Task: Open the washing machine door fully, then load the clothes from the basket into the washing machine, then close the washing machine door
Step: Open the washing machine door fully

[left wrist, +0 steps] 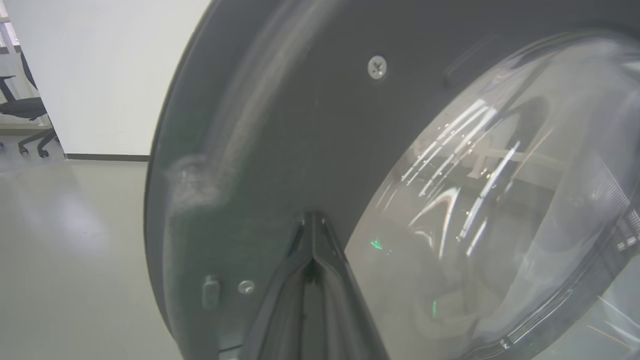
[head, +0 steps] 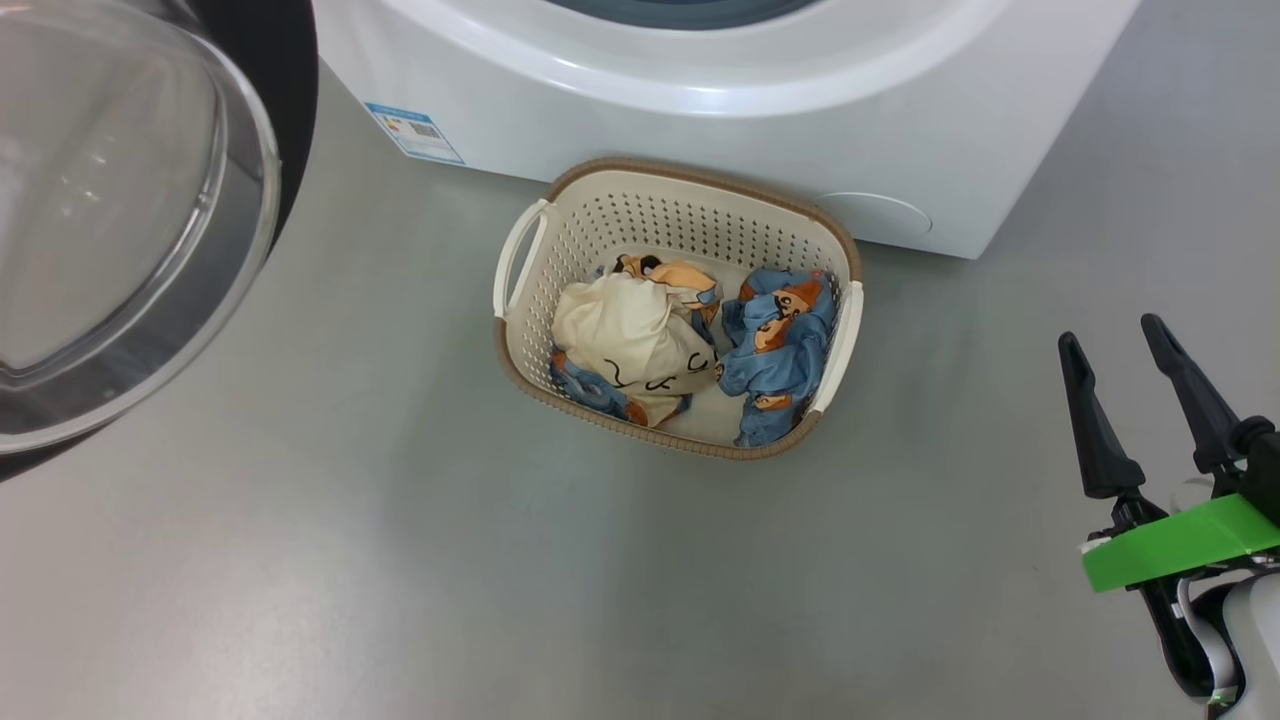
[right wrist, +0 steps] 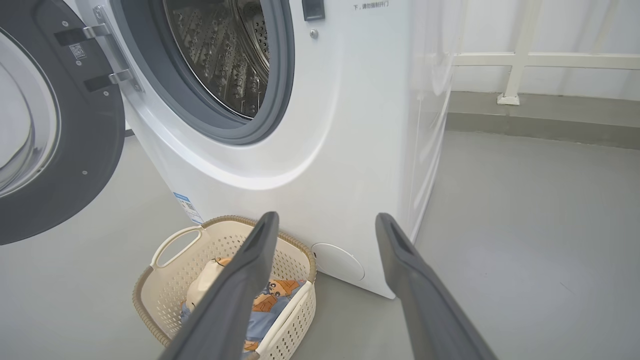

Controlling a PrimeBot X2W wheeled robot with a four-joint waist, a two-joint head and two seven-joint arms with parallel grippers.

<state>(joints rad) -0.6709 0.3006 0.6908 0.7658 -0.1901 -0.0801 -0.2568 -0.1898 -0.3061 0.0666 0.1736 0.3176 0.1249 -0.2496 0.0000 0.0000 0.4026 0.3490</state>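
Note:
The washing machine (head: 700, 90) stands with its door (head: 280, 110) swung out to the left, glass bowl facing me, and the steel drum (right wrist: 225, 55) exposed. The basket (head: 700, 180) sits on the floor right before the machine. Inside lie the clothes: a cream piece (head: 630, 330) and blue bear-print pieces (head: 780, 340). My right gripper (head: 1110, 330) hangs open and empty to the basket's right, well apart from it; its wrist view looks past its fingers (right wrist: 250, 260) at the basket (right wrist: 170, 280). My left gripper (left wrist: 312, 220) is shut, tips close against the door's black inner ring (left wrist: 300, 125) beside the glass.
Grey floor surrounds the basket on the near side and right. A round service cover (head: 875, 212) sits low on the machine front. A white wall (left wrist: 110, 75) and an office chair (left wrist: 25, 110) lie beyond the door. A white railing (right wrist: 520, 60) runs behind the machine's right.

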